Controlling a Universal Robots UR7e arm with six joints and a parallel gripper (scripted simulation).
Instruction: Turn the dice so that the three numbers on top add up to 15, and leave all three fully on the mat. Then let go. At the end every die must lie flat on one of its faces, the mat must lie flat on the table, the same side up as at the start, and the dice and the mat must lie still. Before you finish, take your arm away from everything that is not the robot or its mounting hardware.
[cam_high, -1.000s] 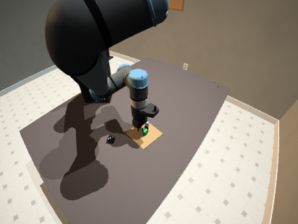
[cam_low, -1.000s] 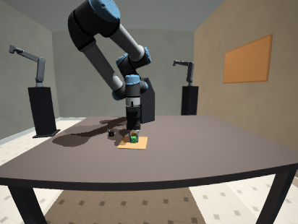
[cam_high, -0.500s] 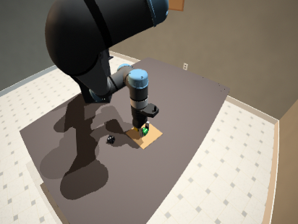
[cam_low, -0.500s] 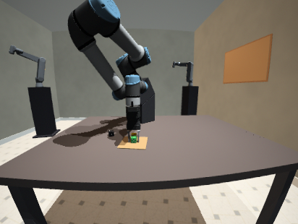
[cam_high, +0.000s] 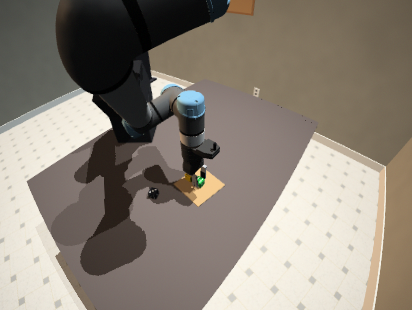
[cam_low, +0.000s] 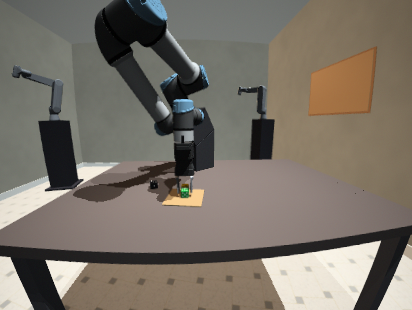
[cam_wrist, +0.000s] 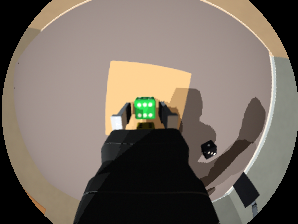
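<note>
Tool (cam_wrist: 147, 120) fingers stand wide, gripping nothing, straddling the green die (cam_wrist: 145, 108) on the tan mat (cam_wrist: 127, 83), six up. Release looks in hand. Rightward, a black die (cam_wrist: 209, 149) sits off-mat on the bench (cam_wrist: 80, 56); fetching it likely follows.

Arm bent over — gripper (cam_wrist: 145, 119) pointing straight down (fingers spread, empty).

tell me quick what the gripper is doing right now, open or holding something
Gripper: open, holding nothing; its fingers straddle the green die on the mat.
</note>
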